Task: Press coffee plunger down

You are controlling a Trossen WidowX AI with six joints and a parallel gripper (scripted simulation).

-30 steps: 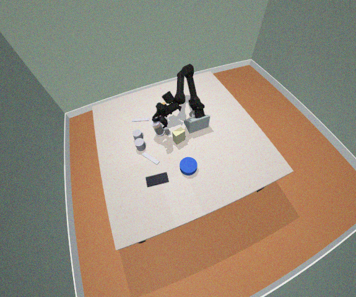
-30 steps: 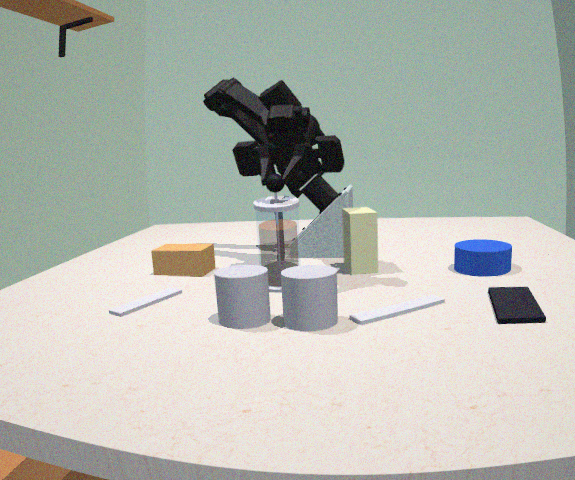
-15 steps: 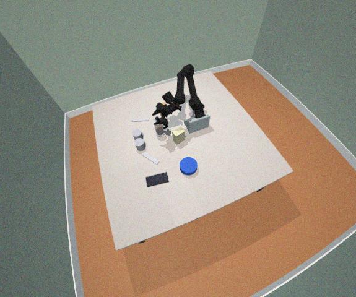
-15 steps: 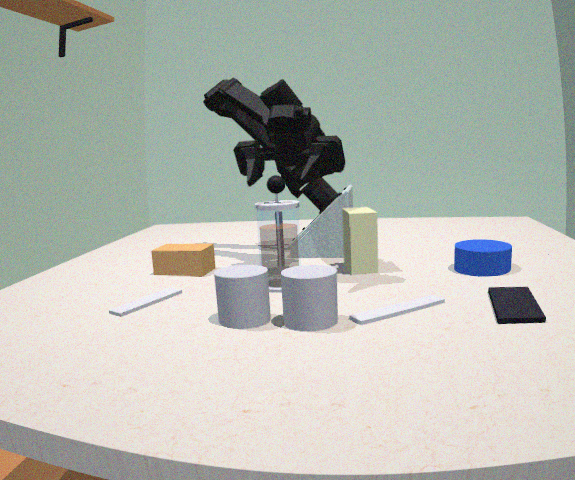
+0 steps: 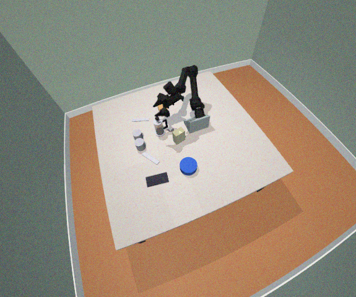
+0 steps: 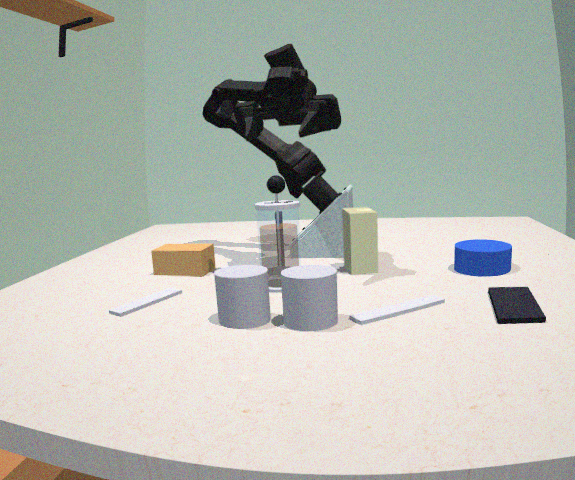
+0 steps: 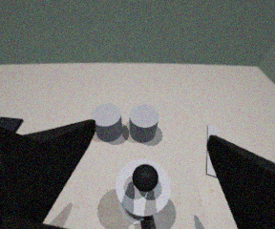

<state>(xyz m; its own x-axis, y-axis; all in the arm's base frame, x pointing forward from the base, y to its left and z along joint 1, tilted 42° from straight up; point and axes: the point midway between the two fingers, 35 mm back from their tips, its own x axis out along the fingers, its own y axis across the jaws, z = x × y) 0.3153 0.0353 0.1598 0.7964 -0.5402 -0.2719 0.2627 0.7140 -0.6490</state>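
Two fingers spread wide with nothing between them, that's the hand [image 7: 151, 133] right now. It hangs above the coffee press [image 6: 277, 242], and the exterior view shows open air between it and the plunger knob [image 6: 275, 183]. In the wrist view the black knob sits low in the frame, around 6 o'clock from centre, with one dark finger out at 9 and the other at 3, neither touching it. The press stands upright on the table [image 6: 277, 403], and from the top view the two grey cylinders [image 6: 241, 296] [image 6: 309, 297] sit near it at roughly 8 o'clock and the pale yellow block [image 6: 359, 240] just beside it at about 4 o'clock. Only a short bit of rod shows between the knob and the white lid [image 6: 276, 204], so my guess is the plunger is down or very nearly, though I can't see the filter disc well enough through the glass to swear to it. I'd call this the letting-go part, basically done, with just the getaway left. To do it well, I'd keep the fingers wide and pull the hand straight up and back toward the arm's base, with no sideways swing while the fingertips are anywhere near knob height. A clip on that knob would lever the whole press over or skid it across the table, and the block next to it leaves little room for a wobble.
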